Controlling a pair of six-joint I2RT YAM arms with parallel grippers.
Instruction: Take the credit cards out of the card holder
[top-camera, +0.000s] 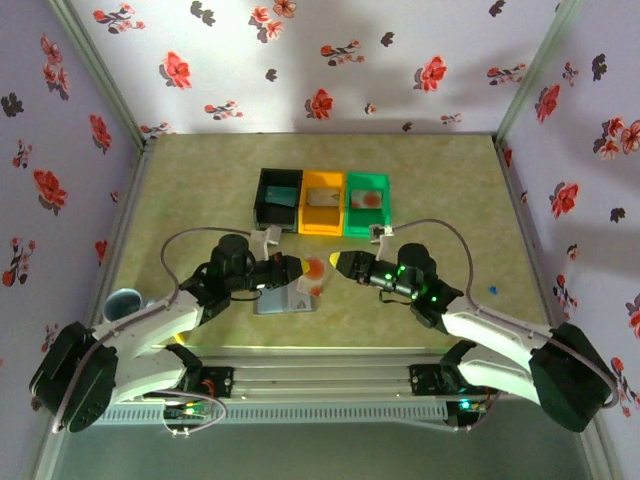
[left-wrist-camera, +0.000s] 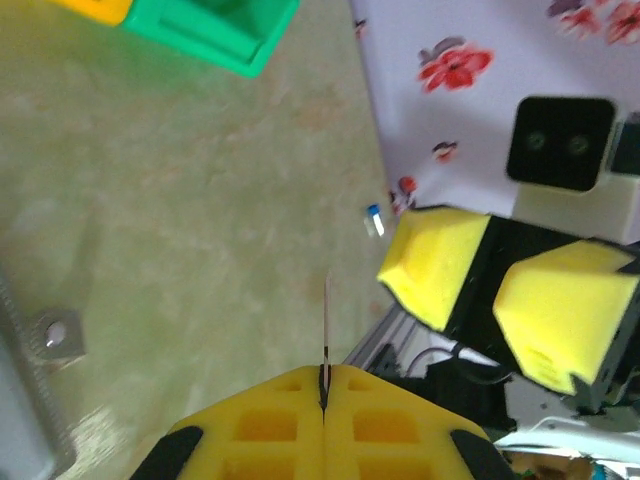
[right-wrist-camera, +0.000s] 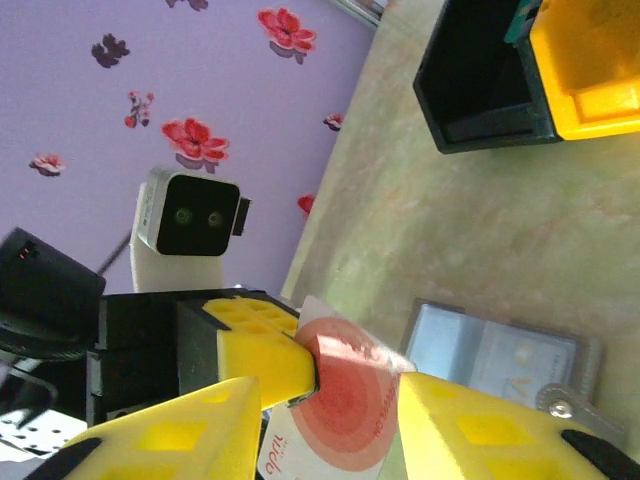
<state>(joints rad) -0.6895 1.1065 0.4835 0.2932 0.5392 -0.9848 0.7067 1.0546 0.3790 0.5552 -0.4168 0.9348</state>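
Grey-blue and flat, the card holder (top-camera: 285, 300) lies open on the table (top-camera: 190, 190) nearest my bases, just at 6 o'clock of my left gripper (top-camera: 293, 268). That gripper is clenched on the pale card with the orange-red round mark (top-camera: 315, 268), pinching one edge, so the card is clear of the holder and up off the table. It reaches out from my left fingertips toward 3 o'clock, at my right gripper (top-camera: 340, 263); whether that is its long axis I cannot tell. My right fingers stand parted, near the card's free end, grasping nothing. Farther off, at 12 o'clock, sit the black bin (top-camera: 278, 198), orange bin (top-camera: 322, 200) and green bin (top-camera: 367, 200). I judge the right arm carries next, though the left alone has the card.
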